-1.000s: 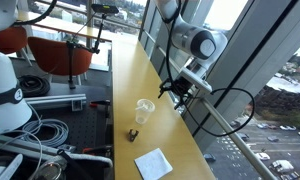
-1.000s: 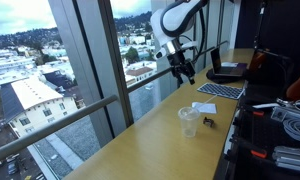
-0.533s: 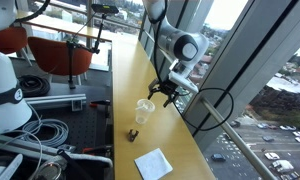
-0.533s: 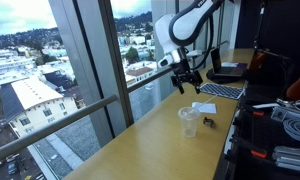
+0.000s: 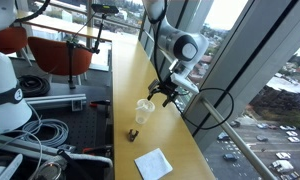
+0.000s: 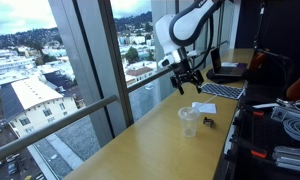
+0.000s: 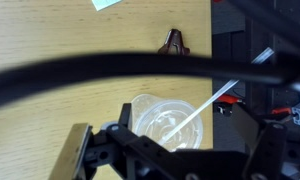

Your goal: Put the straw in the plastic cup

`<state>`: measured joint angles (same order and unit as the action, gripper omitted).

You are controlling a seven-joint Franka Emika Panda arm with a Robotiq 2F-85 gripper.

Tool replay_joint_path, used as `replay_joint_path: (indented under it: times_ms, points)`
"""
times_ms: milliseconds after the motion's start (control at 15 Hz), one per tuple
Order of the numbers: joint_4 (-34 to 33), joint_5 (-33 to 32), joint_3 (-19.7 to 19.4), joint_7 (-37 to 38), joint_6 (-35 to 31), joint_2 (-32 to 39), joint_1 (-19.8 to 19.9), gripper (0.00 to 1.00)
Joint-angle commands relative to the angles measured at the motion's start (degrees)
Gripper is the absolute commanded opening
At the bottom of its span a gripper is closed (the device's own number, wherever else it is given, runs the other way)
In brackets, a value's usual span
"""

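One clear tapered plastic cup (image 5: 144, 108) on wooden tabletop (image 5: 125, 80); end effector (image 5: 168, 92) at its 2 o'clock, jaws spread, empty. In an exterior view, end effector (image 6: 188, 80) at cup's 12 o'clock. Wrist view: thin pale straw (image 7: 205, 108) leans inside cup, top toward 2 o'clock.

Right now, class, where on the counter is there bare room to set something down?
Free: the long stretch of counter beyond the plastic cup, away from the white sheet. Crowded: around the cup, open gripper above, brown lump beside.
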<state>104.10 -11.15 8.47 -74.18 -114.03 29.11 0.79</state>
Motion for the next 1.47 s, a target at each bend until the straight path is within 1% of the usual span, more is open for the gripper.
replay_joint_path:
  times_ms: [0,133,467,667,800,1000,1200,1400]
  points:
    - [2.7,-2.6,0.3,-8.8,0.0,-2.5,-0.7,1.0]
    - [4.8,-4.3,0.3,-12.7,0.4,-4.1,-1.5,1.0]
    - [16.0,-10.5,-0.1,-20.8,-3.4,-12.1,-2.9,1.0]
    - [21.3,-12.8,-0.3,-25.7,-5.9,-16.3,-2.6,1.0]
    - [24.4,-13.2,-0.6,-30.9,-8.9,-18.0,-1.9,1.0]
    - [28.2,-12.9,-1.2,-36.8,-15.5,-19.0,-1.6,1.0]
    - [30.1,-12.4,-2.2,-40.7,-21.1,-18.7,-1.3,1.0]
    - [31.5,-12.1,-3.0,-42.4,-24.2,-19.2,-1.3,1.0]
